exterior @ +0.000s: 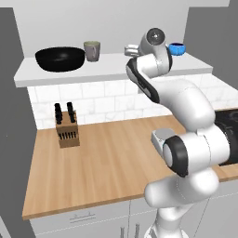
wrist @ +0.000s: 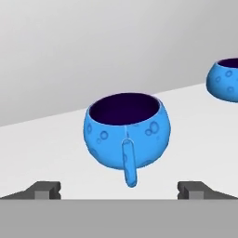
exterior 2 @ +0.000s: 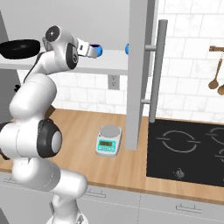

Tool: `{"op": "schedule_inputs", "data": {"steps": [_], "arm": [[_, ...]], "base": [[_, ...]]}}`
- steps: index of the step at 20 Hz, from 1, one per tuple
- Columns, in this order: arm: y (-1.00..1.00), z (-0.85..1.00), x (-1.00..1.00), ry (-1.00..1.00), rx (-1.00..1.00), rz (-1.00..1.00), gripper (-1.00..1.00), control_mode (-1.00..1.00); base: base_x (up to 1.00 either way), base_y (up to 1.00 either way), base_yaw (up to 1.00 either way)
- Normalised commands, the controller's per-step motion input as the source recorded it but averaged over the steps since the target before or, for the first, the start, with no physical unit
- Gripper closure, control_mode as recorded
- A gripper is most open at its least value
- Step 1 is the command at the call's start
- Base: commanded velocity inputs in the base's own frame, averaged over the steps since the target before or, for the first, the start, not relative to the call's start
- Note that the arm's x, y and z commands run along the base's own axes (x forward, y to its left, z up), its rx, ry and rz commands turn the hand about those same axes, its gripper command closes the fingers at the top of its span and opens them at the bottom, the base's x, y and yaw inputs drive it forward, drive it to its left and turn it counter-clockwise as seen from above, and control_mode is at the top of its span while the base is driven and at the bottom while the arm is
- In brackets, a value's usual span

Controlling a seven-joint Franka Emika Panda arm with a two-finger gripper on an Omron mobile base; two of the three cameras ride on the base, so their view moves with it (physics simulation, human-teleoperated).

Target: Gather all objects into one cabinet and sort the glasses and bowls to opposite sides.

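Nearest in hand view: gripper (wrist: 119,189), jaws spread wide, holding nothing. Just beyond, blue mug (wrist: 126,134) on white cabinet floor (exterior: 116,65), handle facing. Second blue mug (wrist: 225,79) farther right. Black bowl (exterior: 60,58), probably touching grey-beige cup (exterior: 92,51), far left.

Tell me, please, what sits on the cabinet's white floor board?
On the floor board: black bowl, grey-beige cup, two blue mugs. The arm hides part of the shelf from the left base view.

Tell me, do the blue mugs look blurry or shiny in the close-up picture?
Hand view: the near blue mug looks sharp, evenly lit, without glare, its inside dark; the second blue mug is cut by the edge. Left base view: the black bowl is very dark.
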Motion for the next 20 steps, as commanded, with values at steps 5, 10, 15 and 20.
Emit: {"op": "schedule_inputs", "data": {"steps": [5, 10, 15, 20], "arm": [[0.0, 0.0, 0.11, 0.0, 0.0, 0.0, -1.0, -1.0], [0.0, 0.0, 0.13, 0.0, 0.0, 0.0, -1.0, -1.0], [-0.02, 0.0, 0.14, 0.0, 0.0, 0.0, -1.0, -1.0], [-0.08, 0.0, 0.11, 0.0, 0.0, 0.0, -1.0, -1.0]], "base": [[0.0, 0.0, 0.0], [0.0, 0.0, 0.0], [0.0, 0.0, 0.0], [0.0, 0.0, 0.0]]}}
